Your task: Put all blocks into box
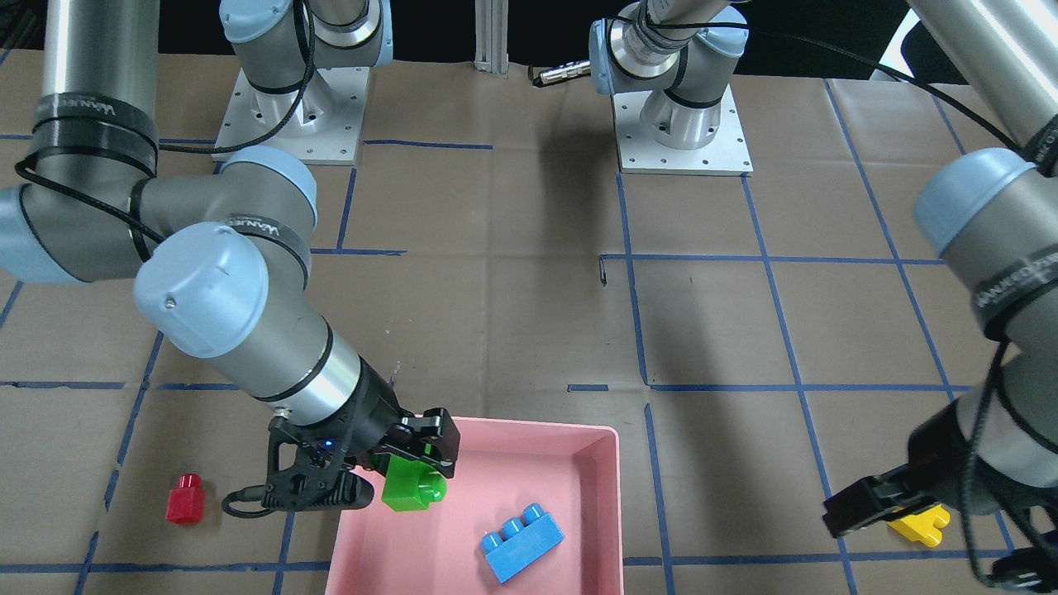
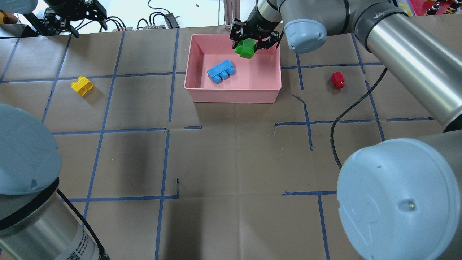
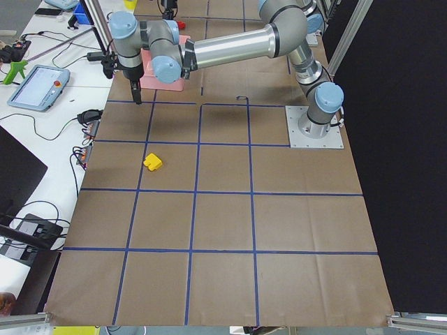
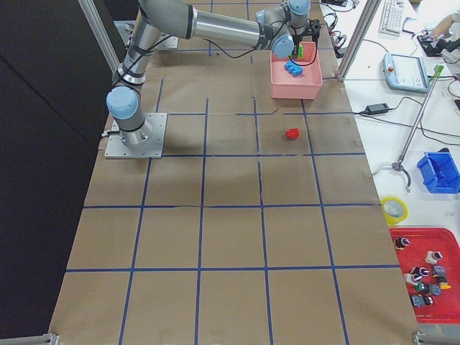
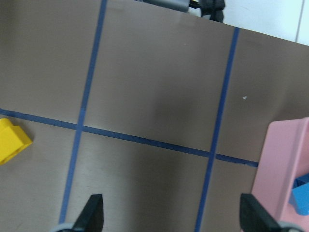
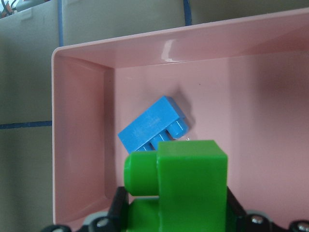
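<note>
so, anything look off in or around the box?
Nothing damaged or spilled. The blue block lies on its side in the box, studs pointing sideways. The right hand holds the green block over the box; yellow block and red block sit on the table outside it.

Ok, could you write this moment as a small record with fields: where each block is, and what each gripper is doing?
pink box: on the table, far middle
blue block: lying inside the pink box
green block: held over the inside of the pink box, not released
yellow block: on the table, outside, robot's left side
red block: on the table, outside, robot's right side
right gripper: shut on green block
left gripper: open, empty, above the table between yellow block and pink box
</note>
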{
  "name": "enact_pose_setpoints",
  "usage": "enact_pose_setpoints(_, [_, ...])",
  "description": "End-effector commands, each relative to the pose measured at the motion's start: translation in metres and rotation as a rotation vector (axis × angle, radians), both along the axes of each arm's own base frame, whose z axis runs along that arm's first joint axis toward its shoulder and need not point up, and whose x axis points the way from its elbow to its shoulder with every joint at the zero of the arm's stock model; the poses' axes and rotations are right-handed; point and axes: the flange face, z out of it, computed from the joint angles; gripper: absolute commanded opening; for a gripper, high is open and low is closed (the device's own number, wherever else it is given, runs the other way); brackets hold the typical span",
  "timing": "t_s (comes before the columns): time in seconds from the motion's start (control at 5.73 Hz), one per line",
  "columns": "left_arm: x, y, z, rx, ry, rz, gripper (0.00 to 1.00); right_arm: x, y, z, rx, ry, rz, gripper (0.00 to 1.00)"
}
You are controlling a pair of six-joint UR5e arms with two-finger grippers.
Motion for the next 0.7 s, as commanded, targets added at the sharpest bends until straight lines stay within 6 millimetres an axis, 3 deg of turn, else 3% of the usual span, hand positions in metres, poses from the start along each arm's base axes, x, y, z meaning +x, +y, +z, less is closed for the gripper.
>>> enact_pose_setpoints(0.0, [0.071,0.001,-0.047,0.039,-0.014,-0.219,1.00,0.018,-0.005,-0.021,0.010,0.007,0.005,0.99])
enact_pose_setpoints(0.17, [0.096,-0.007,-0.075,0.034,-0.034,-0.401,1.00,0.017,-0.002,-0.022,0.010,0.017,0.015,1.00])
enact_pose_setpoints(0.52, [0.105,-0.021,-0.121,0.020,-0.061,-0.657,1.00,0.010,0.001,-0.020,-0.038,0.056,0.152,1.00])
